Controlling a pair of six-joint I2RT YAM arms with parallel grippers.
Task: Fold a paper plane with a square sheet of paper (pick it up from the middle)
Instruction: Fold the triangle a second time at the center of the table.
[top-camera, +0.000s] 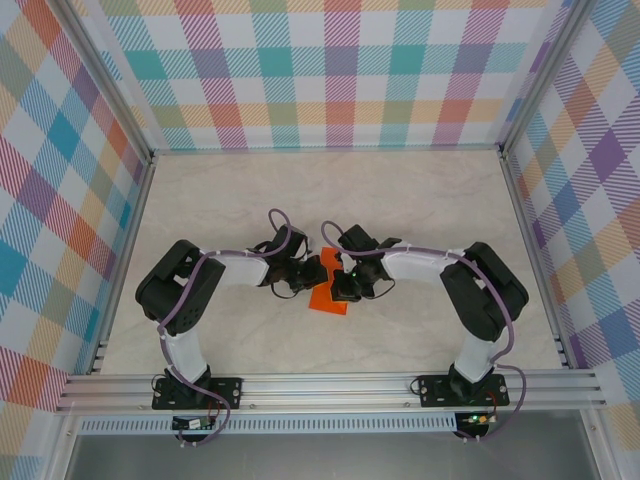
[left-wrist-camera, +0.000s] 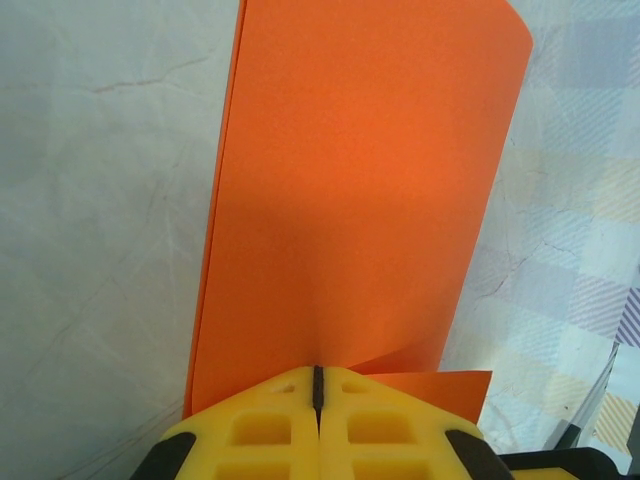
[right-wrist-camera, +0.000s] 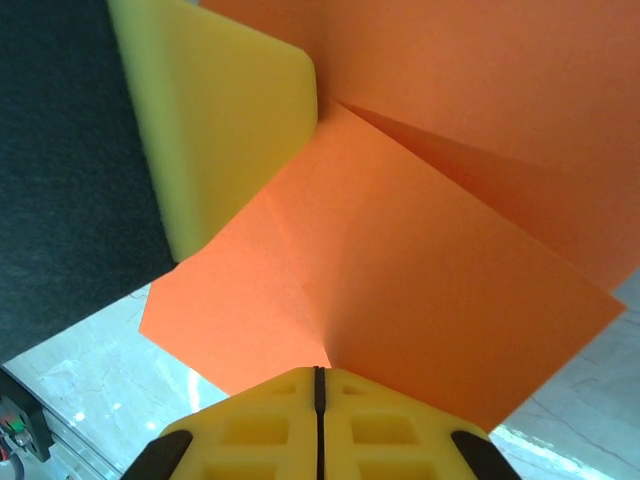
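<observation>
Both arms meet over the middle of the pale marbled surface (top-camera: 420, 200), with the thin bright orange sheet of paper (top-camera: 328, 296) pinched between them. The left end effector (top-camera: 298, 282) is clamped on one edge of it. In its wrist view the yellow pads (left-wrist-camera: 260, 430) are pressed together with just the sheet in the seam, and the paper stands up and away from there, top corner curling a bit. The right end effector (top-camera: 345, 286) is closed on the paper too, from the opposite side, and its camera shows a crease and a folded flap already in there. I honestly can't tell if the bottom edge touches the surface or hangs just above it.

Handling-wise, I'd say this stuff weighs basically nothing and is super floppy, so it'll sag or twist wherever it isn't supported. It's also easy to crumple or tear if the two arms pull against each other. Pinching near an edge or right on a crease looks like the safest hold, since the doubled layers are a bit stiffer there.
</observation>
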